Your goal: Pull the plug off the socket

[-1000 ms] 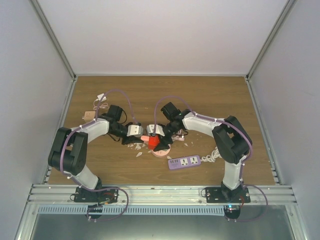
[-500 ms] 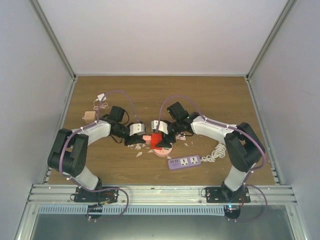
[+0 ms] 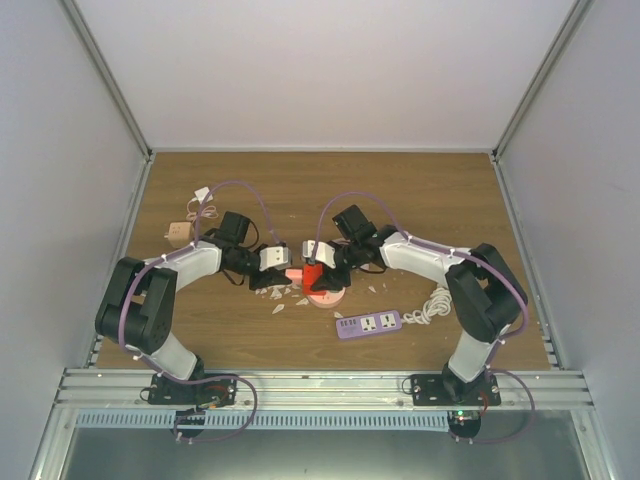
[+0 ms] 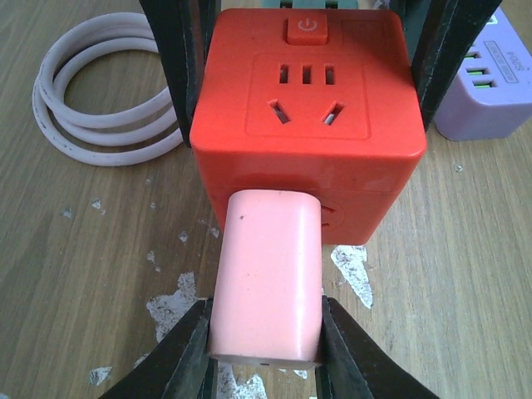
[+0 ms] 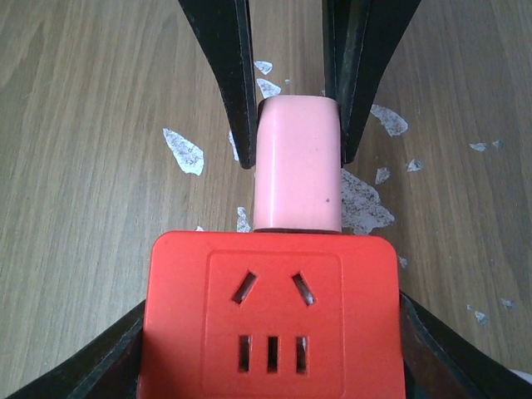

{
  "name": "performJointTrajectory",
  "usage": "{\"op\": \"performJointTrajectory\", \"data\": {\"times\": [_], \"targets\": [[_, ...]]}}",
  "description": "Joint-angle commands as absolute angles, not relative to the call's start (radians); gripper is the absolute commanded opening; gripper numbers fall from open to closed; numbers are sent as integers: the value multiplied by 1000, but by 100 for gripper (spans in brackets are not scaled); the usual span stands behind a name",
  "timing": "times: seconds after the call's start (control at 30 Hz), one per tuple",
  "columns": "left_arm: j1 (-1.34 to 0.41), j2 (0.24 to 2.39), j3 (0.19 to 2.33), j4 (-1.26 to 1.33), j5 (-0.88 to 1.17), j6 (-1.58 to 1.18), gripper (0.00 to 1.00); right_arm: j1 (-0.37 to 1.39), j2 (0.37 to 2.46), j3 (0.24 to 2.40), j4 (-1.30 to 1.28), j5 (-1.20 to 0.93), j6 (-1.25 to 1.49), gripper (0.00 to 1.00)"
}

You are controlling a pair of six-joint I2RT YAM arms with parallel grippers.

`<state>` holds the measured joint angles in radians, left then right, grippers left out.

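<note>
In the middle of the view from above, the two arms are meeting over the wooden tabletop (image 3: 420, 190). The left gripper (image 4: 264, 345) is holding the pink plug (image 4: 268, 278). Its two black fingers (image 4: 174, 353) are pressing on both sides of the plug, near the bottom of the left wrist view, so they are closed almost to the width of the plug. The right gripper (image 5: 270, 341) is holding the red socket cube (image 5: 272, 312). Its fingers (image 5: 91, 366) are spread wide at the bottom corners of the right wrist view, touching the cube's two sides.

The plug is sitting in the side of the cube, pushed all the way in. I cannot see any gap or metal pins between them. So I think the pulling apart is not done yet.

There are little white flakes (image 4: 170, 303) lying on the wood under the plug. A white cord (image 4: 91, 91) is coiled at the upper left of the left wrist view. A purple power strip (image 3: 368, 324) is lying near the lower middle of the top view, just beside the cube.

What could go wrong? The plug looks smooth and rounded, so the left fingers may be sliding off it if the plug is stuck tight. The cube is also smooth, and it could be slipping or twisting out of the right fingers. If the arms are pulling at a slant, the plug could be jamming instead of coming out straight.
</note>
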<state>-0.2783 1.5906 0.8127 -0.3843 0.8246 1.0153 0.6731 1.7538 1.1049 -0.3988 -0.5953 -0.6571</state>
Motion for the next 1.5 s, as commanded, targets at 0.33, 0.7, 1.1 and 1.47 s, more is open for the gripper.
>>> {"op": "performJointTrajectory", "data": {"times": [0.33, 0.7, 1.1, 1.47], "targets": [[-144, 1566, 848, -458, 848, 1184, 5, 663, 1811, 1118, -463, -518, -675, 20], [21, 1539, 852, -590, 833, 1291, 6, 658, 1824, 1127, -460, -513, -663, 21], [228, 1590, 878, -698, 795, 1311, 9, 658, 1824, 1137, -464, -540, -661, 27], [313, 1769, 1032, -895, 817, 1246, 15, 658, 1820, 1135, -463, -543, -667, 27]]}}
